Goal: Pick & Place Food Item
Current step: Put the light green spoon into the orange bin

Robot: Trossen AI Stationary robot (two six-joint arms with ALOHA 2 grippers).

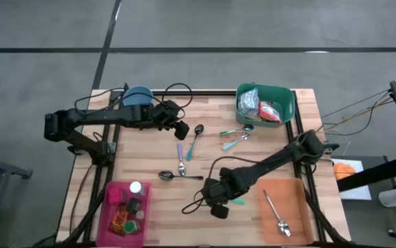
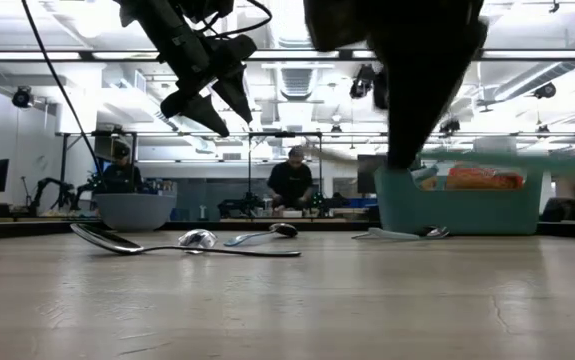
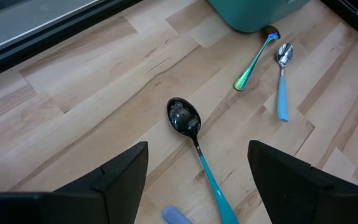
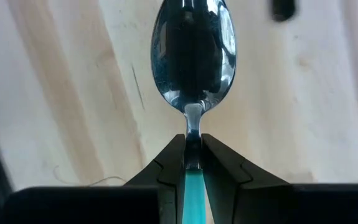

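My right gripper [image 1: 218,204] [image 4: 193,140] is near the table's front edge, left of the orange mat [image 1: 290,196], pointing steeply down and shut on a spoon with a shiny bowl [image 4: 193,53] and a teal handle [image 1: 240,202]. My left gripper [image 1: 181,129] [image 3: 197,149] hangs open at the far left, above a dark-bowled, teal-handled spoon [image 3: 185,117] that lies flat on the wood. The teal bin [image 1: 284,94] at the far right holds food packets [image 1: 259,105]. My right gripper pinches the spoon between its two fingers at the neck [image 4: 193,127], where the metal meets the teal handle [image 4: 193,186]. The fingers come from above, steeply down. The bowl sticks out beyond the fingertips, face up toward the wrist camera, over bare wood.
Several other spoons lie on the wood: a purple-handled one [image 1: 180,157], a dark one [image 1: 178,176], two near the bin [image 1: 236,137]. A metal spoon [image 1: 277,215] lies on the orange mat. A pink bin [image 1: 108,213] stands front left, a blue bowl [image 1: 139,96] far left.
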